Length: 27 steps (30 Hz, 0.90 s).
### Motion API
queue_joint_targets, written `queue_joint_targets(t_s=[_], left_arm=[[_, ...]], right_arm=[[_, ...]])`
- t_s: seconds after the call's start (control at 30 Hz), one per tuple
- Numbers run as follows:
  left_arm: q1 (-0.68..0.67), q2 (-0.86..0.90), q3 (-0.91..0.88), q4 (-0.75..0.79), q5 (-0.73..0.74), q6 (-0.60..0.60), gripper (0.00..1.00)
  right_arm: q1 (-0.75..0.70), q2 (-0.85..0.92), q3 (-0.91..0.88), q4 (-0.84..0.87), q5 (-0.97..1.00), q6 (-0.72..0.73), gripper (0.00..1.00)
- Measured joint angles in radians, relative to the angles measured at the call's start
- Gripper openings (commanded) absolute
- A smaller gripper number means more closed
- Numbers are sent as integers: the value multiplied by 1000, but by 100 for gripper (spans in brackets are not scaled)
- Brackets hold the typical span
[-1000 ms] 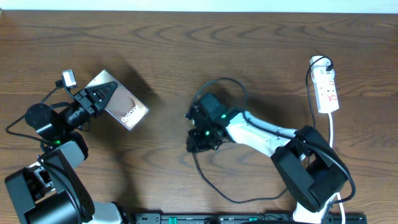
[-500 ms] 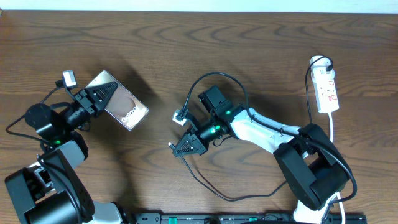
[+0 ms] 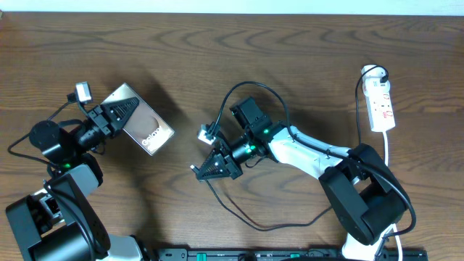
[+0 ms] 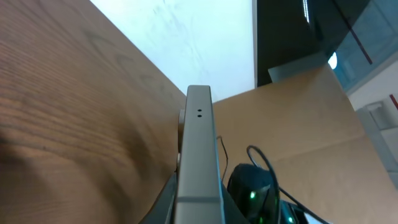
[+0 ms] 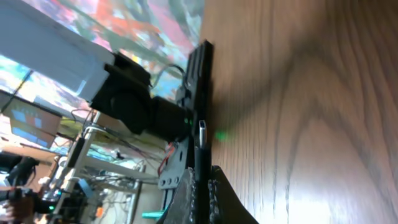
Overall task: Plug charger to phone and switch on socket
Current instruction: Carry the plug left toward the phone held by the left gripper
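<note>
Grained brown wooden table [image 3: 304,43]. Far right: glossy white socket [image 3: 382,105], not yet switched. Left: smooth flat phone [image 3: 148,132], clamped edgewise by left gripper [image 3: 133,107]. Centre: right gripper [image 3: 197,170], pinching thin black charger [image 3: 250,84] by its plug tip [image 5: 201,130], swung leftward within the last second; pointed toward phone, insertion likely next.

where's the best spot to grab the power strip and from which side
Probably the middle of the power strip, from straight above, with the gripper closing across its two long sides. It lies flat and is narrow. A plug occupies its far end, and its white cord leaves the near end.
</note>
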Motion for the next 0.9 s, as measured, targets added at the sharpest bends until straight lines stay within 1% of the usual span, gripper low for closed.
queue_joint_targets(t_s=[0.3,0.43,0.57,0.73,0.9], left_arm=[[0,0,0,0,21,0,7],[0,0,0,0,24,0,7],[0,0,0,0,40,0,7],[-1,0,0,0,69,0,7],[-43,0,0,7,93,0,7]], right_arm=[[0,4,-2,192,-105,27,1],[0,48,-2,293,-174,65,1],[0,131,-5,439,-223,168,1],[0,157,-6,549,-243,283,1],[0,157,-5,600,-243,351,1]])
